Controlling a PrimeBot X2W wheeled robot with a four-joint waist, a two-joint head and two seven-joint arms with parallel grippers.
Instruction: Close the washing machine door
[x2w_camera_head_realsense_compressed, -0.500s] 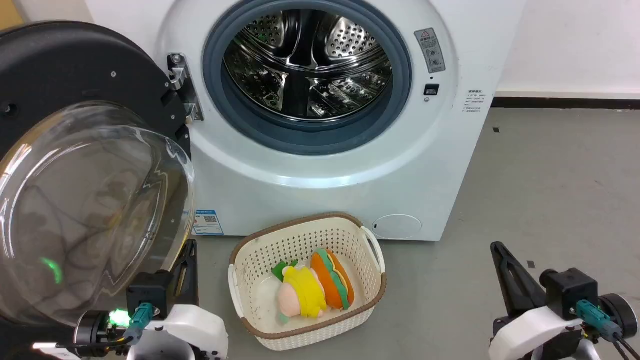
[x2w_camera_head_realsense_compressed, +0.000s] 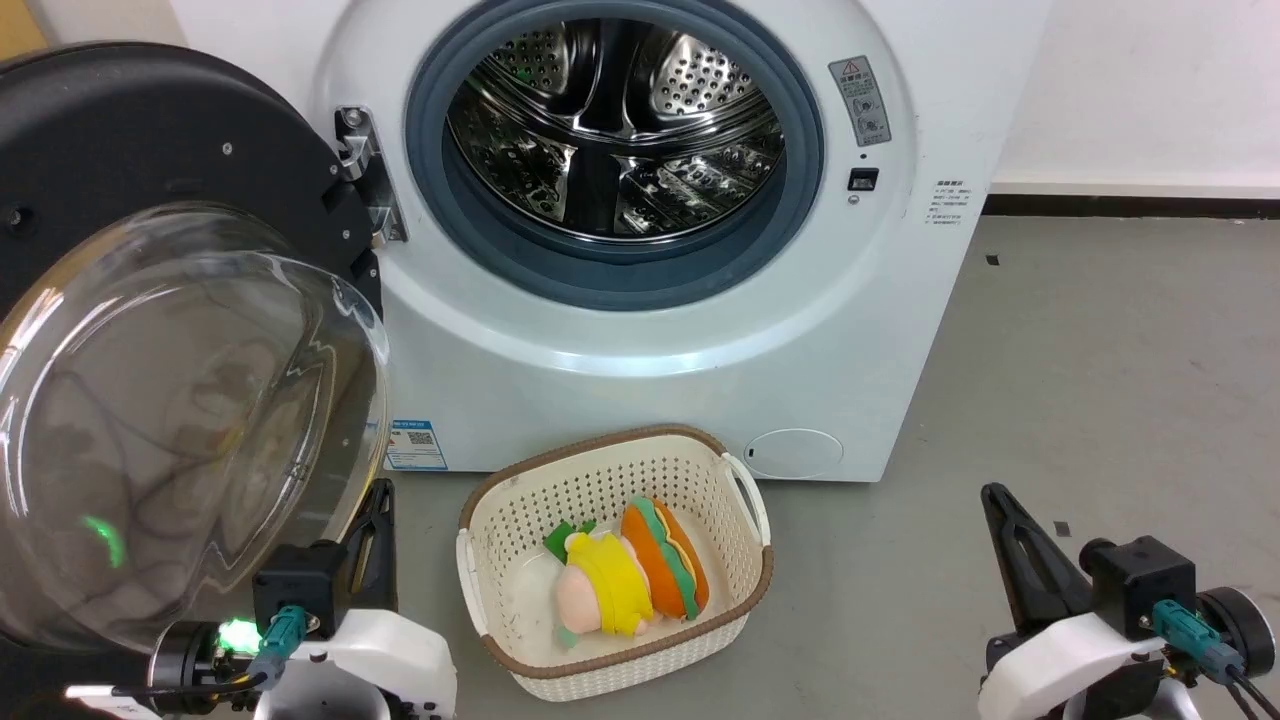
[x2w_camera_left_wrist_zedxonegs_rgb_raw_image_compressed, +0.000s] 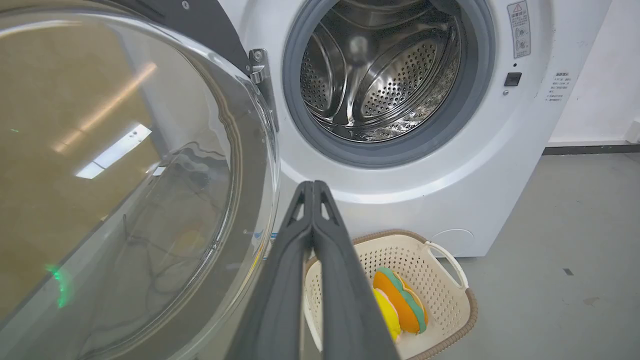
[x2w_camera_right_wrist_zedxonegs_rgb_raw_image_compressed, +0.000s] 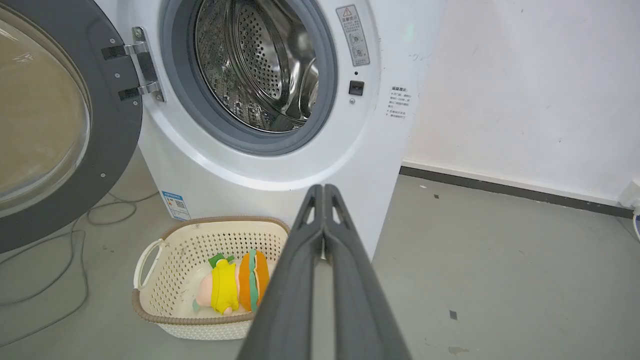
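Left wrist view showed my left pincer (x2w_camera_left_wrist_zedxonegs_rgb_raw_image_compressed: 312, 189) with its two long fingers pressed flat together and nothing between them. The right pincer (x2w_camera_right_wrist_zedxonegs_rgb_raw_image_compressed: 323, 192) was the same in its own wrist view, pinched closed and empty. In the head view the left one sat low, just beside the bottom edge of the door's glass bowl, and I could not tell whether it touched the glass.

The door (x2w_camera_head_realsense_compressed: 150, 120) stood swung wide to my left, hanging on its hinge (x2w_camera_head_realsense_compressed: 362, 170) at the left of the opening. Its bulging window faced me and the steel drum (x2w_camera_head_realsense_compressed: 615, 130) was fully exposed. The washing machine (x2w_camera_head_realsense_compressed: 640, 370) stood ahead, with a cream basket (x2w_camera_head_realsense_compressed: 640, 675) of plush toys (x2w_camera_head_realsense_compressed: 630, 575) on the floor just in front of it.

I judged that the closing had not yet begun. The next move called for bringing the left pincer round to the door's far side, near its free edge. From there it would push the door in an arc to the right until it caught at the small black catch slot (x2w_camera_head_realsense_compressed: 862, 180). The basket looked low enough to clear the swing, but I meant to watch it.
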